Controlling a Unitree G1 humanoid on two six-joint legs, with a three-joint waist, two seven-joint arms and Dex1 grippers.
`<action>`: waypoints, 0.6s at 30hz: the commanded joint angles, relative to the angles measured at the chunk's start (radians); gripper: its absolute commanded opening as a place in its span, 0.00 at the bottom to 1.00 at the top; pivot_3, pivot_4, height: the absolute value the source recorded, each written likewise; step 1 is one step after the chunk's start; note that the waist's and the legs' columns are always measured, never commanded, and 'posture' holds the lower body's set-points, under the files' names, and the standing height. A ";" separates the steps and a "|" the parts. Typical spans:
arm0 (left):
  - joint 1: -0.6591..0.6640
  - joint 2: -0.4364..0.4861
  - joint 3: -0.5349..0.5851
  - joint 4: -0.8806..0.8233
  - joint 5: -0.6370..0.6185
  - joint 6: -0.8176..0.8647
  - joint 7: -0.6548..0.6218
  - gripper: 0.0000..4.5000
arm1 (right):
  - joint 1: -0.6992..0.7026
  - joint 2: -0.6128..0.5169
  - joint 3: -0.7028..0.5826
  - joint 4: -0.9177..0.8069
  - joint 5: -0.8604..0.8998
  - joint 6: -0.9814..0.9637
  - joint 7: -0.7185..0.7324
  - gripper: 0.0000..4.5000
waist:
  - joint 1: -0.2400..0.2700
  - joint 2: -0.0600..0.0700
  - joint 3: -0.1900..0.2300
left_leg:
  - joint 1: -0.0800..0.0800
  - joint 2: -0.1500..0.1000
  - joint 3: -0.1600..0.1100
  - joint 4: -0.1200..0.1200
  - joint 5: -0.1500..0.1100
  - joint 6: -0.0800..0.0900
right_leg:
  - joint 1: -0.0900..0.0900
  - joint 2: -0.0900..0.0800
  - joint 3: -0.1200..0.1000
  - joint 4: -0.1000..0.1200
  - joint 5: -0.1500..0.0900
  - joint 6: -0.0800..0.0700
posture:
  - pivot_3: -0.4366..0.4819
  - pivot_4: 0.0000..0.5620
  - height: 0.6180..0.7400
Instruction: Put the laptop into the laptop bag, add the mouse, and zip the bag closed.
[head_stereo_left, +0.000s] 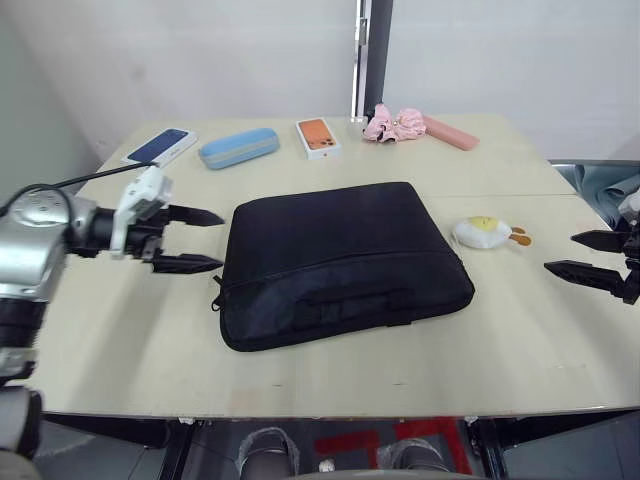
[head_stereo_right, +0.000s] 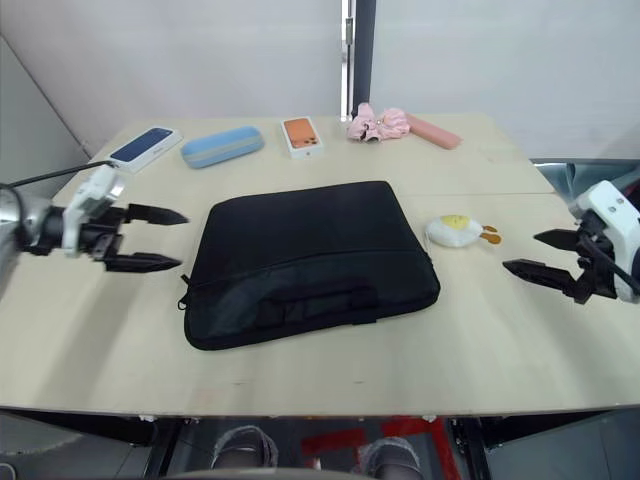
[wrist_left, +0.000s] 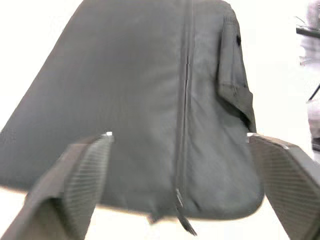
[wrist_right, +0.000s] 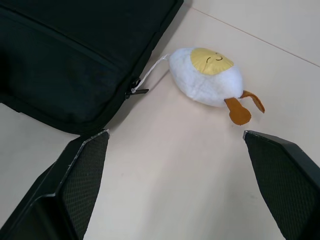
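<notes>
Laptop bag (head_stereo_left: 340, 262) lies flat mid-table, bulging, zipper apparently run shut; laptop and mouse presumably inside. Left gripper (head_stereo_left: 190, 240) and right gripper (head_stereo_right: 545, 255) flank it, jaws wide, empty. Task judged essentially complete

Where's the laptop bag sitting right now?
The laptop bag lies flat at the middle of the table, between the left gripper and the egg-shaped plush toy on its right side.
</notes>
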 joint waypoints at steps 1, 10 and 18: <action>0.128 0.114 0.152 -0.095 -0.085 0.148 -0.045 0.99 | -0.002 -0.032 -0.042 0.034 0.015 -0.034 0.028 1.00 | -0.002 -0.001 0.001 | 0.000 0.000 0.000 0.001 -0.002 -0.003 | 0.000 0.000 0.000 0.001 0.000 0.000 | 0.48 0.27 1.00; 0.448 0.191 0.361 -0.032 0.008 0.052 -0.044 0.99 | -0.001 -0.045 -0.022 0.063 0.031 -0.053 0.049 1.00 | 0.001 -0.003 0.002 | 0.000 0.000 0.001 0.003 -0.002 -0.002 | 0.001 0.000 0.000 0.001 0.000 0.000 | 0.48 0.27 1.00; 0.397 0.180 0.339 0.060 -0.018 0.107 0.003 0.99 | -0.018 -0.054 0.014 0.088 0.027 -0.087 0.046 1.00 | 0.001 -0.004 0.003 | 0.000 0.000 0.000 0.007 0.000 0.003 | 0.001 -0.001 0.001 0.004 0.000 0.000 | 0.48 0.27 1.00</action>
